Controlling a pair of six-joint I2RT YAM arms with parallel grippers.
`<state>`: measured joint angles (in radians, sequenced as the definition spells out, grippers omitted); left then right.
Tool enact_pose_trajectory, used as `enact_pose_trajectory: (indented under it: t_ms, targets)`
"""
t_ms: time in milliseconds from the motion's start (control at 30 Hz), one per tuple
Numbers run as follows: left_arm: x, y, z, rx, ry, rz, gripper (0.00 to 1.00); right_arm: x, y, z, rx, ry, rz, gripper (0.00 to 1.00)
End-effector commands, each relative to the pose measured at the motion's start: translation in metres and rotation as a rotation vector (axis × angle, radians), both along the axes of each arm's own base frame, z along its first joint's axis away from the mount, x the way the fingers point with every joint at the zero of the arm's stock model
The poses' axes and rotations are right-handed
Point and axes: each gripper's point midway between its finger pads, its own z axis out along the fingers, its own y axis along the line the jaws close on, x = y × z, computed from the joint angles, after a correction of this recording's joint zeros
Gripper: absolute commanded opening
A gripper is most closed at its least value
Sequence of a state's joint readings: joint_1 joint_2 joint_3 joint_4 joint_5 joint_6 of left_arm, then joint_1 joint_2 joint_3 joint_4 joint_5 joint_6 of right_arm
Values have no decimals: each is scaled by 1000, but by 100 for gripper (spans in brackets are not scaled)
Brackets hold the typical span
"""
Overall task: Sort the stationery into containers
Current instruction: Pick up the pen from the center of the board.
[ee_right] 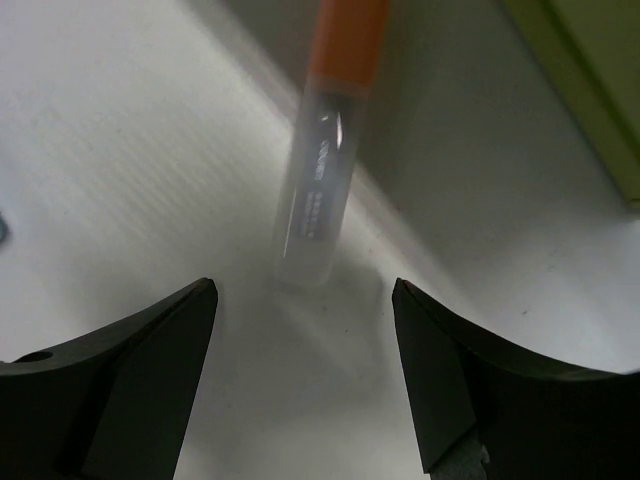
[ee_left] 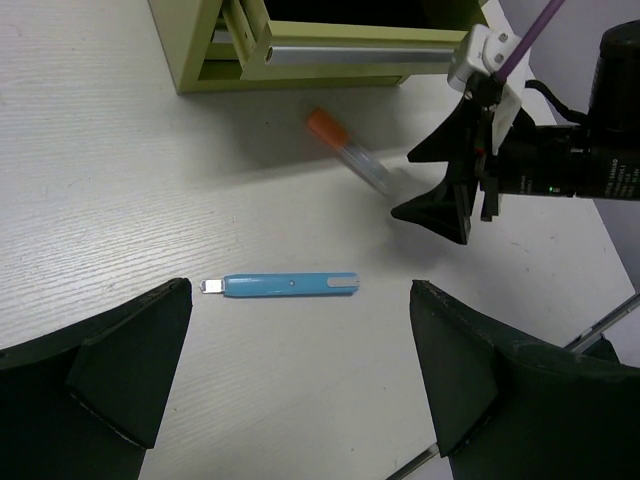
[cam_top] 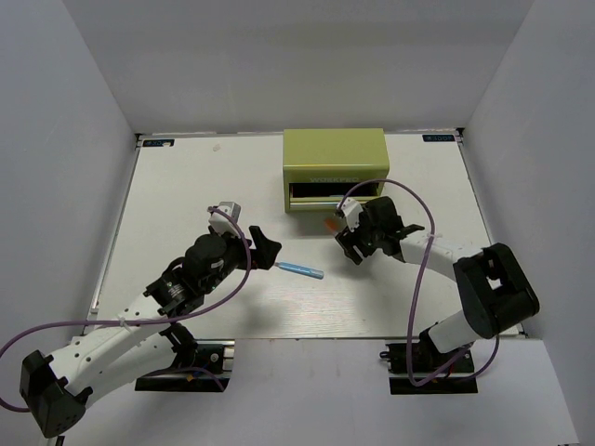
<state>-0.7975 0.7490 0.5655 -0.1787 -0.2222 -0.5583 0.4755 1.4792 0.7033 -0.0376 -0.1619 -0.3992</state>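
The left pincer point(ee_left: 300, 400) is spread wide and empty. The blue stick point(ee_left: 285, 285) lies flat on the table point(ee_left: 120, 180), just ahead of its 2 fingers. The right pincer point(ee_right: 305, 350) is also spread and empty. The orange-capped stick point(ee_right: 325, 170) lies untouched just beyond its tips, between them and the green box point(cam_top: 335, 158), whose drawer point(cam_top: 321, 192) is ajar.

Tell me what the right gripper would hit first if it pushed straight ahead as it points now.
The orange-capped stick, lying just ahead of the right gripper, roughly centred between its open fingers. The olive-green box lies beyond, though depth is unclear.
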Motion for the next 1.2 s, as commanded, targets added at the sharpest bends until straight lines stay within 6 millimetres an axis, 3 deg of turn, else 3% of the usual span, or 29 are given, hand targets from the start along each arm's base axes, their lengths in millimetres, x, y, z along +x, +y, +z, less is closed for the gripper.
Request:
enact_pose_trajectory:
  t_ms: [0, 167, 367, 800, 933, 1167]
  targets:
    - [2, 1, 9, -25, -15, 15, 100, 32, 13, 23, 52, -89, -73, 77]
    - [3, 3, 9, -23, -17, 24, 100, 31, 21, 14, 48, -69, -62, 77]
    - [4, 4, 9, -7, -19, 29, 100, 21, 27, 5, 41, -45, -43, 67]
    - [3, 8, 17, -4, -32, 35, 100, 21, 24, -13, -42, 1, -64, 54]
    - [3, 10, 23, -17, -48, 45, 100, 13, 20, -20, -71, -2, -60, 45]
    - [2, 11, 26, -25, -55, 45, 100, -7, 28, -21, -70, 10, 20, 14]
